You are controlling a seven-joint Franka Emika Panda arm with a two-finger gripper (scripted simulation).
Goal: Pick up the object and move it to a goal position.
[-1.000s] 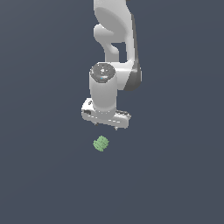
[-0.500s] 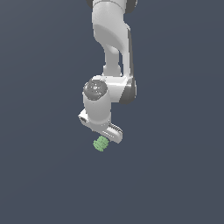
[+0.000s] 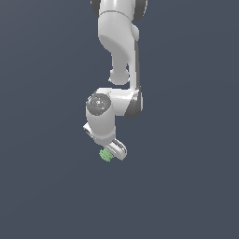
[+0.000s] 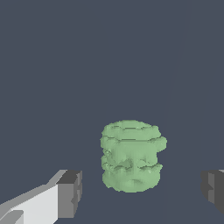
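White Franka arm [image 3: 119, 56] bent down from top of exterior view, wrist folded low over plain dark grey-blue worktop [image 3: 186, 186], prob. to bring hand straight down onto the target. White gripper [image 3: 112, 151] w/ dark pads low at arm's end, right against small light-green lumpy ridged blob [image 3: 105, 155], which peeks out at the exterior view's left of the hand; whether hand touches it can't be told there. Wrist view clearer: jaws spread wide, one dark grey fingertip pad [image 4: 70, 193] on white finger to one side, other pad [image 4: 213, 189] at frame edge, green blob [image 4: 132, 156] sitting between them on worktop, gaps both sides, nearer the first pad, not yet pinched. Blob upright-ish, stacked ridges round its sides, so judged pads likely to bite on ridged flanks; spread likely kept wide for clearance before closing. Judged stage: pre-grasp, lift and carry to goal not begun; no goal marker visible. Writing/brands/labels: none readable anywhere, arm, hand or blob.
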